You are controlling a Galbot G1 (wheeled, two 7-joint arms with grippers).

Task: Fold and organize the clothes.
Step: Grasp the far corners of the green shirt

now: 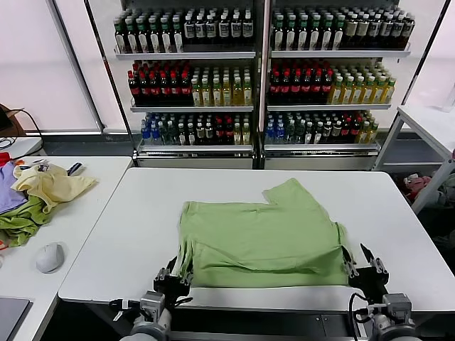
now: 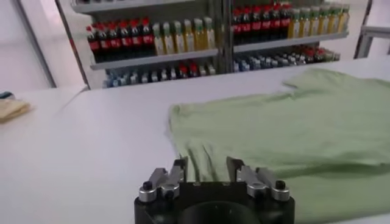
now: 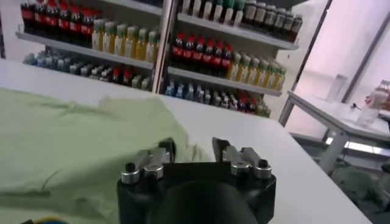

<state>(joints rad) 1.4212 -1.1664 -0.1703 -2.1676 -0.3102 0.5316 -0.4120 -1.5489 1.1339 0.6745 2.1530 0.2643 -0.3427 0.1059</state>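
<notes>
The clothes (image 1: 263, 238), a light green shirt, lie folded on the white table (image 1: 142, 213), with one sleeve or flap sticking out toward the far side. The print and collar are hidden. My left gripper (image 1: 176, 273) stands open at the shirt's front left corner. In the left wrist view the left gripper (image 2: 207, 167) has the rumpled edge of the shirt (image 2: 280, 128) lying loose between its spread fingers. My right gripper (image 1: 362, 266) stands open at the front right corner. In the right wrist view the right gripper (image 3: 193, 149) hovers above the right edge of the shirt (image 3: 73, 134) without pinching it.
A side table on the left carries a pale yellow garment (image 1: 53, 186), a darker green one (image 1: 21, 220) and a grey mouse (image 1: 50, 257). Shelves of bottles (image 1: 256, 71) stand behind the table. Another white table (image 1: 426, 121) is at the right.
</notes>
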